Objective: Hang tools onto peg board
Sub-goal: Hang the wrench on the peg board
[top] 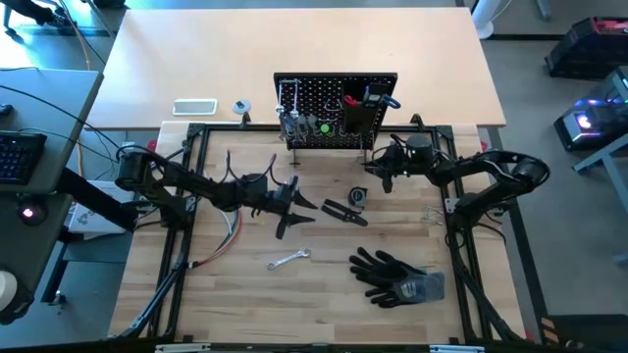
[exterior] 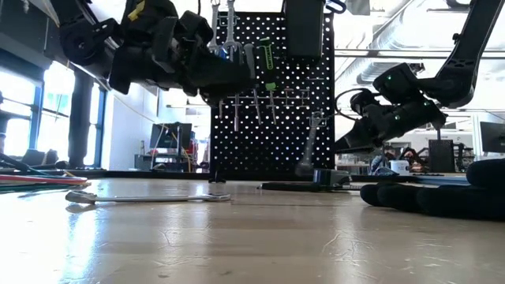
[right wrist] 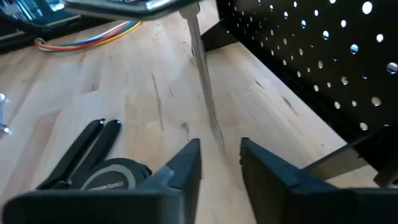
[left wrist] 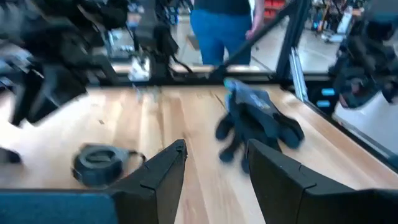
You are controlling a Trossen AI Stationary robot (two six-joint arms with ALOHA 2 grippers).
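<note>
Two grippers are over the table, and we start with the left gripper (top: 294, 208), which hangs near the middle, its fingers (left wrist: 163, 171) parted with nothing between them. Just beside it lie black pliers (top: 344, 211) and a round tape measure (top: 357, 196); nearer the front edge a silver wrench (top: 288, 260) lies flat, and black gloves (top: 397, 276) lie to its right. Our right gripper (top: 378, 176) sits just in front of the peg board (top: 334, 93), fingers (right wrist: 182, 165) spread, empty, above the table (top: 324, 304) near one of the board's thin metal legs (right wrist: 205, 93). On the peg board hang wrenches (exterior: 221, 31) and a green-handled driver (exterior: 268, 59), with a black bin (top: 355, 116) on its front. Coloured wires (top: 221, 245) lie at the left side.
</note>
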